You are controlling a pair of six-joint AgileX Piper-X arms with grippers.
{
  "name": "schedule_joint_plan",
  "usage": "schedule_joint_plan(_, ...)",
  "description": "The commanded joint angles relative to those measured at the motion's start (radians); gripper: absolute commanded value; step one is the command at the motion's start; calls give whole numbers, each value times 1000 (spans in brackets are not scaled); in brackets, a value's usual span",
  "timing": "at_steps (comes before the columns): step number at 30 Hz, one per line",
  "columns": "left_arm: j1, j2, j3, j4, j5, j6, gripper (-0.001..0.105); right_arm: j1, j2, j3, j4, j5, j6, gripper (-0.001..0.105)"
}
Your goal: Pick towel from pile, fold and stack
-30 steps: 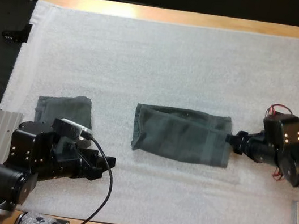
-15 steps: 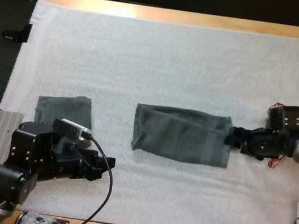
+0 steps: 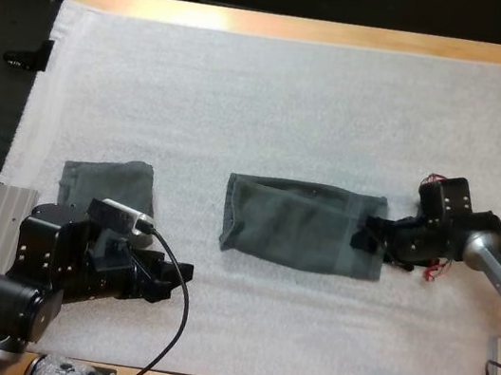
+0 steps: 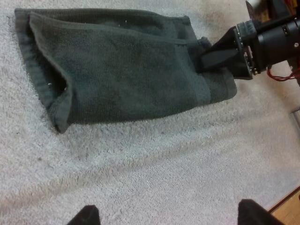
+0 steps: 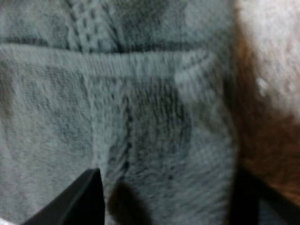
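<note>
**While the right arm noses into the towel, the left one hangs back**

As far as I can see from where I'm standing, both sets of jaws are spread wide and holding nothing. So the right gripper (image 3: 366,234) is down at the right-hand end of the long towel (image 3: 302,225), the dark grey-green one. Its fingers (image 5: 86,197) are parted, with terry cloth across the whole gap between them. Whether the tips actually touch the fabric, can't tell. From the left arm's camera, one black finger lies over that end of the cloth, right by the stitched band.

Meanwhile the left gripper (image 3: 161,278) hovers over bare mat at the front left, fingers (image 4: 86,216) well apart and clear of everything. Just beyond it sits a small folded towel (image 3: 107,185), partly hidden by the arm.

That long towel lies flat mid-mat, folded lengthwise, its left end gaping a bit. Surface-wise, the fuzzy white mat (image 3: 294,99) covers nearly the whole wooden table (image 3: 296,28), and a silver rail (image 3: 2,223) runs along the front-left edge.
</note>
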Motion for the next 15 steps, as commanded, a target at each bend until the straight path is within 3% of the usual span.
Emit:
schedule_joint_plan(1, -3, -2, -4, -7, 1, -1, 58, 30, 25, -8, -23, -26, 44, 56)
schedule_joint_plan(5, -2, 0, -6, -6, 1, 0, 58, 31, 32, -8, -20, -32, 71, 42)
schedule_joint_plan(11, -2, 4, -7, -4, 2, 4, 58, 27, 24, -10, 3, -7, 77, 2)
schedule_joint_plan(15, -3, -1, -4, 0, 7, 0, 58, 33, -4, -3, 4, 53, 49, 0)
